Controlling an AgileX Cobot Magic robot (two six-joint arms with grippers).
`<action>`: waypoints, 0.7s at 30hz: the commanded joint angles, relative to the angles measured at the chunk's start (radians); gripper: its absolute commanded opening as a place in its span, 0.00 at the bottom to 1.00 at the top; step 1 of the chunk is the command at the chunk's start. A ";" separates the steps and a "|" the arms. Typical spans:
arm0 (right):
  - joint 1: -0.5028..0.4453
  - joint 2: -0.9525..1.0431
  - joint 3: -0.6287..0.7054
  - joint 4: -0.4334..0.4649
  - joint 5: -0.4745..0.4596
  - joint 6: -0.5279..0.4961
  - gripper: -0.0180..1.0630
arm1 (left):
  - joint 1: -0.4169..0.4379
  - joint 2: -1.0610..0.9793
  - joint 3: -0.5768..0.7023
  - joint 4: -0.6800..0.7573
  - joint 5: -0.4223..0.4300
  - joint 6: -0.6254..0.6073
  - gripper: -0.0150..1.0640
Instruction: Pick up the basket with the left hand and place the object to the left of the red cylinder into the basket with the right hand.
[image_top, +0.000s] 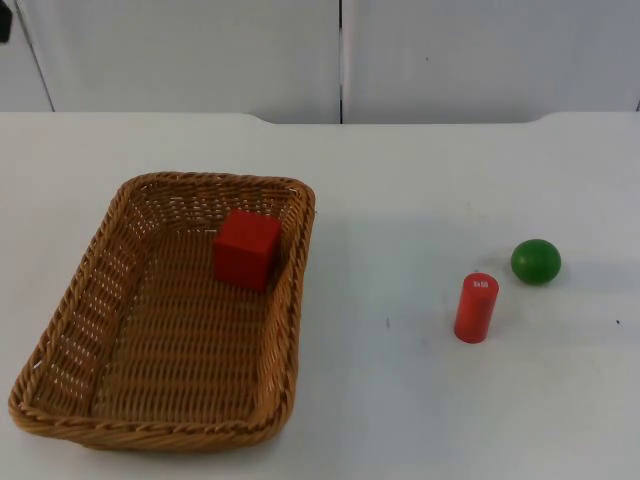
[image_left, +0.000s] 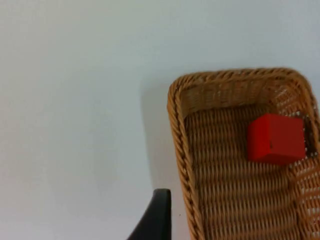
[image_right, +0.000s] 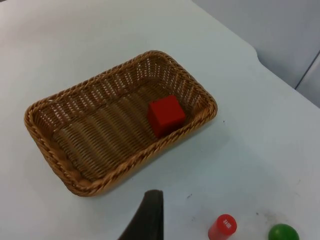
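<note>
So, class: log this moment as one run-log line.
basket: on table | red cube: inside basket | red cylinder: upright | green ball: beside cylinder

We see a basket (image_top: 70, 330) of woven brown wicker, its ribbed strands rough with a faint sheen, lying on a smooth, matt white desk (image_top: 420, 400). Inside it, the red cube (image_top: 245, 248) looks like matt painted wood, as does the red cylinder (image_top: 476, 307). The green ball (image_top: 536, 261) has a smoother, slightly glossy coat, and the left end effector fingertip (image_left: 155, 220) beside the basket's rim looks like matt black plastic.
</note>
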 joint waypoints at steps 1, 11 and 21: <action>-0.005 -0.014 0.000 0.000 -0.014 0.007 0.80 | 0.002 -0.038 -0.002 -0.017 0.017 -0.011 0.80; -0.005 -0.014 0.000 0.000 -0.018 0.019 0.80 | 0.000 -0.181 -0.002 -0.028 0.055 -0.026 0.80; -0.005 -0.014 0.051 0.000 -0.032 0.033 0.80 | -0.002 -0.326 0.001 -0.056 0.101 -0.026 0.80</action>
